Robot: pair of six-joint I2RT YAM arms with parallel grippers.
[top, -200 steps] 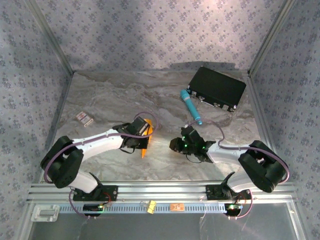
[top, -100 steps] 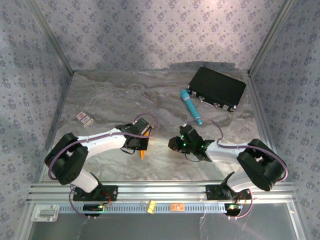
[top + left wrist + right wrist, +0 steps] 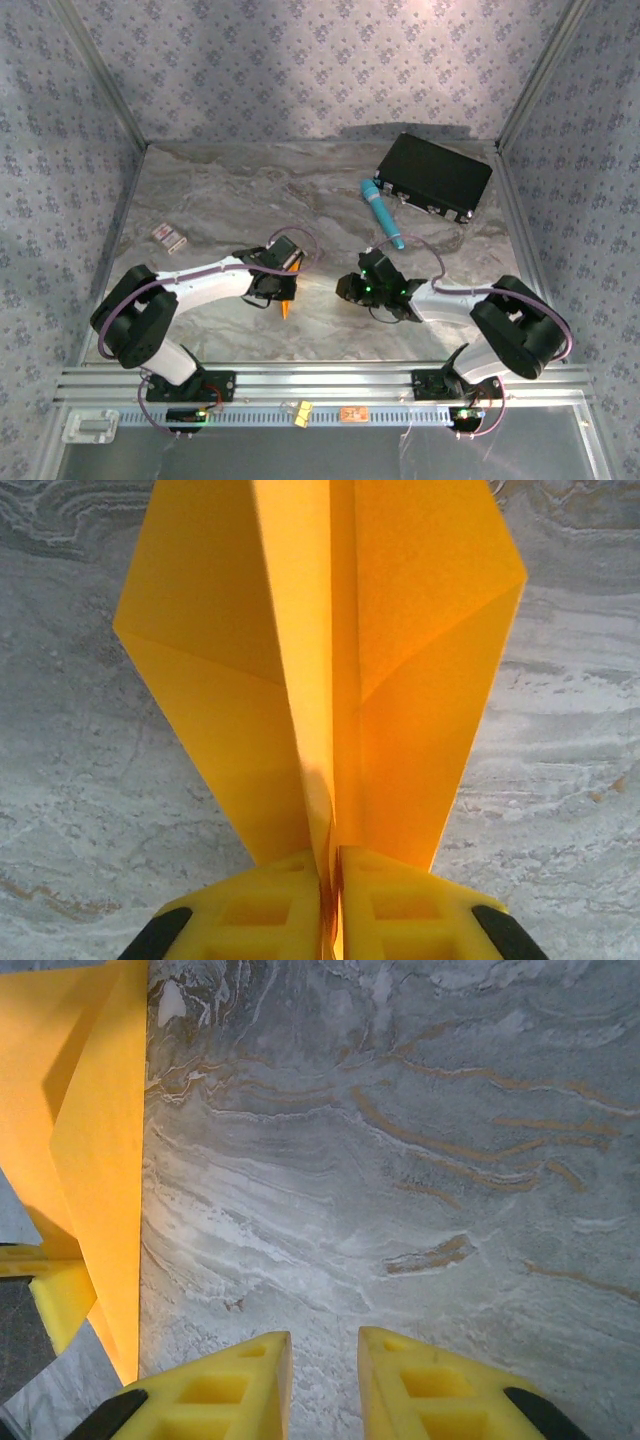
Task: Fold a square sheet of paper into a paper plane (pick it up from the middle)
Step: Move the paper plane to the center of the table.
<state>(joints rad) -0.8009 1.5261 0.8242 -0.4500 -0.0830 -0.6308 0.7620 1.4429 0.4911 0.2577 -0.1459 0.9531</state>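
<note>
Pinching the plane along its centre crease, the left pincer is seen with both yellow fingers pressed together on the orange-yellow paper. The fold is caught between them. In the left wrist view the plane runs away from the fingers toward the top edge, where its far end is cut off. A flap is spread to each side of the crease, and each flap is marked by a slanting fold line. The grey marbled bench is seen behind the paper; whether the plane touches it cannot be told.

From above, the plane is found near the middle of the bench, toward the near edge. A small orange tip shows just below the left pincer.

The right pincer is held slightly spread, with a narrow gap between its fingers. Bare bench is seen through the gap and nothing is gripped. It is placed to the right of the plane and apart from it. In the right wrist view the paper is seen along the left edge.

A black case lies at the far right of the bench, with a teal microphone just beside it on the near side. A small card lies well apart at the left.
</note>
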